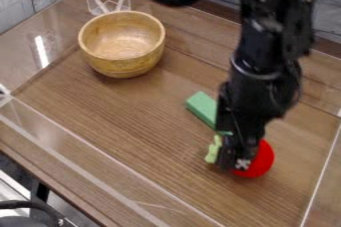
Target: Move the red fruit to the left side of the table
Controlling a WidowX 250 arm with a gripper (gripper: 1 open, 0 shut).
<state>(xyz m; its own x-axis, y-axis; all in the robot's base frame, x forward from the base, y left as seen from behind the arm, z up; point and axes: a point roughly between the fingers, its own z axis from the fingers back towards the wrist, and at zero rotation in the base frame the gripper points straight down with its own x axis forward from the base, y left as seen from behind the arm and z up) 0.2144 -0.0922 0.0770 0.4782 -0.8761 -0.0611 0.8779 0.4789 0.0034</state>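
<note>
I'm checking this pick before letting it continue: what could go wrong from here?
1. The open claw is right over the red fruit; the round fruit could roll out from between the fingers as they close.
2. The green block lies just beside the fruit, so a finger might clip or pinch it.
3. The clear wall is close on the right, so a nudged fruit could end up against it, where gripping is harder.

Open tool [244, 157] over the red fruit [257, 161] — bowl [122, 42] well apart.
</note>
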